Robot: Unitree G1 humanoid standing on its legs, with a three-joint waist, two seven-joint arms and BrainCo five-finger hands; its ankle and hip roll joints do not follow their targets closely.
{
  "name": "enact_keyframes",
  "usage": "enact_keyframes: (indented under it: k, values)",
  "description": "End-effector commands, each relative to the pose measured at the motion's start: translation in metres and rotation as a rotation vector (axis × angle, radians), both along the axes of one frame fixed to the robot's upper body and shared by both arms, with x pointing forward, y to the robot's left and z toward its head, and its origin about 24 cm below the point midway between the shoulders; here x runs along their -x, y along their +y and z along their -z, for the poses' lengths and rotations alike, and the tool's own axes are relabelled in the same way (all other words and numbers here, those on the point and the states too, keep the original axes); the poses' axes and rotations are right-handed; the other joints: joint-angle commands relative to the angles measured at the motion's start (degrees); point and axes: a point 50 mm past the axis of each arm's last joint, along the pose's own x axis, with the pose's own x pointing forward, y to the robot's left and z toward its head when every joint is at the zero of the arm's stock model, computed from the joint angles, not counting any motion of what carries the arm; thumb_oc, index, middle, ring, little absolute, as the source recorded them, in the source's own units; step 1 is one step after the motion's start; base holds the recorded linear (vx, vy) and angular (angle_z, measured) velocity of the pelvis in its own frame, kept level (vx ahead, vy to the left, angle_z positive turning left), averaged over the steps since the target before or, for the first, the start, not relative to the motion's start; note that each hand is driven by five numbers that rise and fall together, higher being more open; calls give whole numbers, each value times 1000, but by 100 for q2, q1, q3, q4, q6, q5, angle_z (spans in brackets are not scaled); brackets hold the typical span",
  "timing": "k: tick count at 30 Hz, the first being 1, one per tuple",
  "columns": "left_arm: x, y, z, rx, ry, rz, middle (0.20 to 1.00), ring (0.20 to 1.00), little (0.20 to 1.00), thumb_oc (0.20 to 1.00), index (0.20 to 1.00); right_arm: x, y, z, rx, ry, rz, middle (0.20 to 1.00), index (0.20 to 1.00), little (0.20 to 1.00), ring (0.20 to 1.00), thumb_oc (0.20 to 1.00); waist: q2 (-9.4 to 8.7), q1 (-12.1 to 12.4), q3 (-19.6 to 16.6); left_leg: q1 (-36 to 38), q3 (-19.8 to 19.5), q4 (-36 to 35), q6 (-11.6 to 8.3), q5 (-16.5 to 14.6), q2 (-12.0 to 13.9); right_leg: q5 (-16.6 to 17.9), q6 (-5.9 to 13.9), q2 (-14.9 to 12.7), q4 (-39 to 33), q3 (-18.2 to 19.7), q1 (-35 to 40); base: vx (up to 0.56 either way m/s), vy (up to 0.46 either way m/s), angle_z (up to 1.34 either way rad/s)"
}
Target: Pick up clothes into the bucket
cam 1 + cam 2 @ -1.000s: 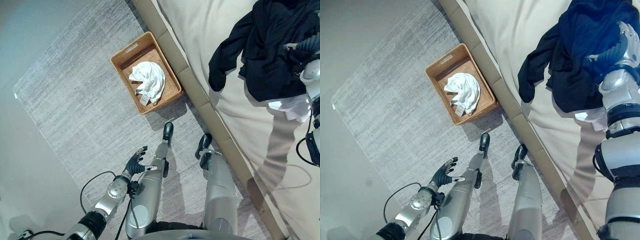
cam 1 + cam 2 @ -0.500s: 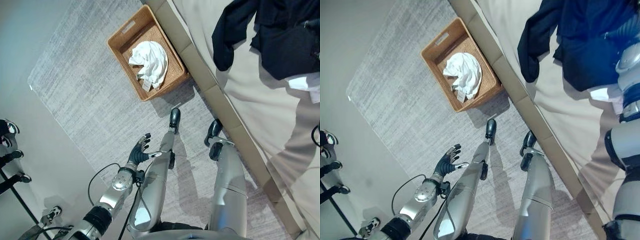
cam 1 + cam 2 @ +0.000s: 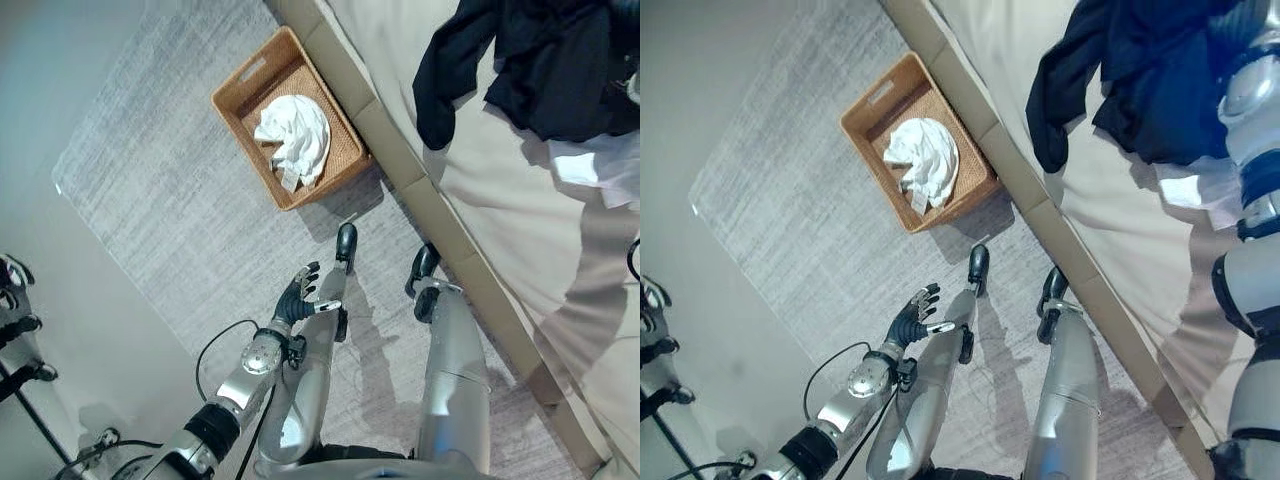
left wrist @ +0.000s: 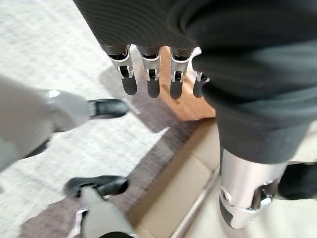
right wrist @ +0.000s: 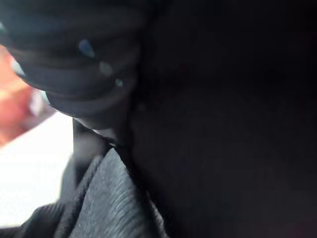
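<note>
The right hand [image 3: 1252, 85] is up at the dark navy garment [image 3: 545, 60] on the bed [image 3: 480, 190], its dark cover pressed into the cloth; its fingers are buried in the folds, so I cannot tell whether they have caught anything. The right wrist view gives mostly dark fabric pressed close. The left hand [image 3: 297, 297] hangs low over the grey rug [image 3: 160, 200] with straight, spread fingers [image 4: 130, 84], holding nothing.

The step in hand looks to be seizing the garment for the carry to the wicker basket [image 3: 240, 95], which sits on the rug just beside the bed's edge and already holds a crumpled white cloth [image 3: 296, 135]. To do it well, the hand should probably gather a thick bunch near the garment's middle rather than an edge, so the loose sleeve hanging toward the bed's edge does not drag or snag on the lift.

The garment is a rumpled, heavy-looking heap, with one sleeve trailing away from it. Something white [image 3: 590, 165] peeks out from under its lower side; it may come along if the grasp goes too deep.
</note>
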Motion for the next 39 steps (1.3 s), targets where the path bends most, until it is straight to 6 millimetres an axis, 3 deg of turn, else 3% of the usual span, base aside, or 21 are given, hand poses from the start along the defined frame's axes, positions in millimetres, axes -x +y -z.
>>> enact_keyframes:
  k: [1, 8, 17, 22, 31, 38, 39]
  values:
    - [-5, 27, 0, -38, -13, -71, 1000, 1000, 1000, 1000, 1000, 31, 3, -45, 91, -222, -48, 200, 200, 200, 200, 200, -319, -80, 57, 586, -34, 120, -71, -508, 195, 881, 742, 13, -1372, 194, 871, -110, 81, 2]
    - [1, 49, 4, -97, -3, -105, 1000, 1000, 1000, 1000, 1000, 48, 14, -63, 128, -337, -125, 200, 200, 200, 200, 200, -605, -196, 37, 1351, 26, 192, -27, -704, 164, 1040, 793, 86, -1798, 207, 1874, 2, 63, -7]
    - [9, 72, -7, -95, -40, -115, 1000, 1000, 1000, 1000, 1000, 58, 9, -54, 117, -387, -149, 200, 200, 200, 200, 200, -947, -319, -783, 2249, 167, 132, 77, -1002, 179, 1290, 912, 246, -2569, 239, 3083, 76, 61, -13]
    - [-2, 80, -48, -62, -199, -85, 1000, 1000, 1000, 1000, 1000, 54, 1, -39, 125, -300, -140, 200, 200, 200, 200, 200, -1110, -385, -1392, 2809, 298, -186, 69, -1083, 260, 1369, 991, 357, -3129, 263, 3695, 81, 45, -15]
    - [-1, 83, -77, -9, -305, -83, 1000, 1000, 1000, 1000, 1000, 48, -15, -17, 91, -184, -110, 200, 200, 200, 200, 200, -1363, -391, -2057, 3304, 601, -331, 24, -1272, 376, 1606, 1073, 493, -3902, 340, 4325, 77, 9, -18]
    - [-19, 74, -130, 20, -501, -37, 1000, 1000, 1000, 1000, 1000, 45, 4, 10, 116, -69, -262, 200, 200, 200, 200, 200, -1444, -465, -2462, 3685, 680, -299, 18, -1447, 411, 1508, 1071, 513, -4000, 351, 4806, 80, -2, -8]
    - [-19, 73, -130, 20, -501, -36, 1000, 1000, 1000, 1000, 1000, 46, 4, 10, 114, -69, -261, 200, 200, 200, 200, 200, -1449, -459, -2455, 3693, 677, -299, 18, -1450, 412, 1506, 1071, 514, -4004, 348, 4816, 94, -9, -2]
